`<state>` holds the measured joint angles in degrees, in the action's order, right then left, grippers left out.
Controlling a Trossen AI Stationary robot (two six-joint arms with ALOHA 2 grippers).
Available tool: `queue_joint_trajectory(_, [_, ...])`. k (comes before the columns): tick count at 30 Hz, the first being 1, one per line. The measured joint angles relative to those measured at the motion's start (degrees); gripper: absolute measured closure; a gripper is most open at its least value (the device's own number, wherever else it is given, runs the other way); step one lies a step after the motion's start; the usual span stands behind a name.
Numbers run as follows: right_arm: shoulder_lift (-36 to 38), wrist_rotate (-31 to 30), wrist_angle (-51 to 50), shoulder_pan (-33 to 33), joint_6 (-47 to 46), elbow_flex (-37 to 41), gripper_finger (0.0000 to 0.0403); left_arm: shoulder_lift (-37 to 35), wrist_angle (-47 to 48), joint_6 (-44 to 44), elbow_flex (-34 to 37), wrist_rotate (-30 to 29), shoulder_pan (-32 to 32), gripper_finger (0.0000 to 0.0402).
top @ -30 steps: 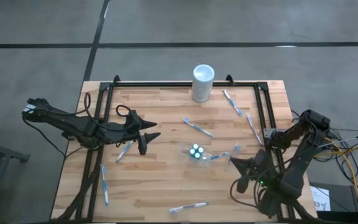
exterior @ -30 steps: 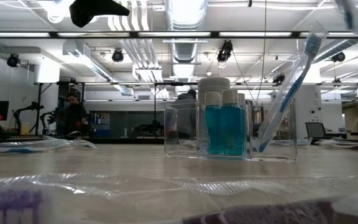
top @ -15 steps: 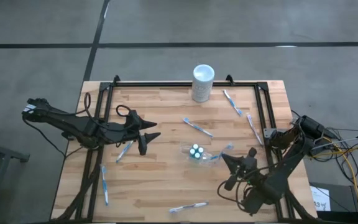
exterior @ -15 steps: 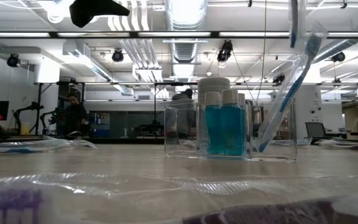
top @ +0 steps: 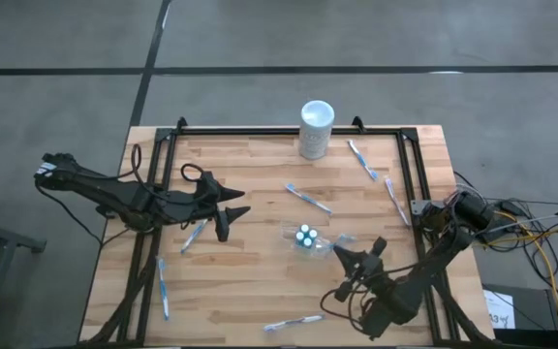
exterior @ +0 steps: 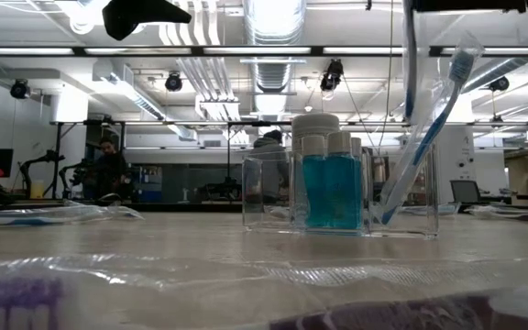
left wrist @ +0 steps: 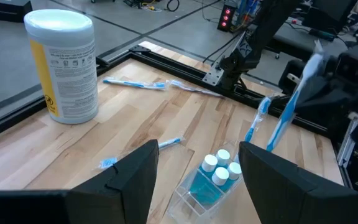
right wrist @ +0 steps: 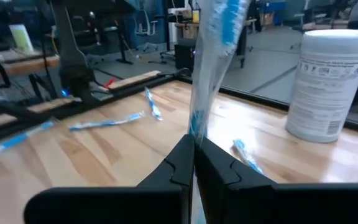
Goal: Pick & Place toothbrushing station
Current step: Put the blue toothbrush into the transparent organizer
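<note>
Step in hand, as I read it: loading a brush into the station. Right gripper (right wrist: 193, 158) is clamped on a wrapped blue-and-white toothbrush (right wrist: 209, 59), held upright, hanging just beside and above the clear cup (top: 305, 237) (mid-table, between the two arms).

Next move probably calls for lining the brush's lower end over the cup's free compartment, lowering straight, then letting go; the slot is narrow, so tilt matters.

Cup contents: four white-capped teal tubes (exterior: 331, 188) in the middle, one toothbrush leaning (exterior: 426, 124) in the end compartment nearest the right gripper.

Left gripper (top: 223, 215) waits, fingers spread, holding nothing, cup ahead of it. White wipes canister (top: 316, 129) stands far beyond both.
</note>
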<state>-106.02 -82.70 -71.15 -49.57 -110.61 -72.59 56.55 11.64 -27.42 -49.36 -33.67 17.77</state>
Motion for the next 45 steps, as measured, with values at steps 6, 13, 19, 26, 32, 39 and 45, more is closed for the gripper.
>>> queue_joint_trajectory(6, [-2.31,2.15,1.19,1.37,-0.43,0.03,0.0395,0.02,0.0,0.0,0.0,-0.02,-0.01,0.0172])
queue_joint_trajectory(13, [-3.97,6.44,1.57,2.62,1.22,0.04,0.0395,0.0,0.0,-0.01,0.0,-0.01,0.01,0.0172])
queue_joint_trajectory(19, [-4.68,7.69,1.5,3.28,1.36,0.02,0.0395,0.01,0.0,-0.02,0.0,-0.02,0.01,0.0172])
queue_joint_trajectory(26, [-1.2,5.16,1.49,3.26,5.86,-0.13,0.0395,0.02,0.0,0.0,0.0,0.0,0.01,0.0172])
queue_joint_trajectory(32, [0.22,4.63,1.46,3.53,11.25,-0.53,0.0394,0.01,-0.01,-0.01,0.0,-0.01,0.01,0.0172])
queue_joint_trajectory(39, [0.24,5.48,1.46,5.04,13.29,-0.74,0.0394,0.0,0.0,-0.01,0.0,-0.01,0.0,0.0172])
queue_joint_trajectory(45, [-0.76,8.87,3.28,5.78,13.16,-0.52,0.0394,0.0,0.0,0.0,0.0,0.0,0.01,0.0172])
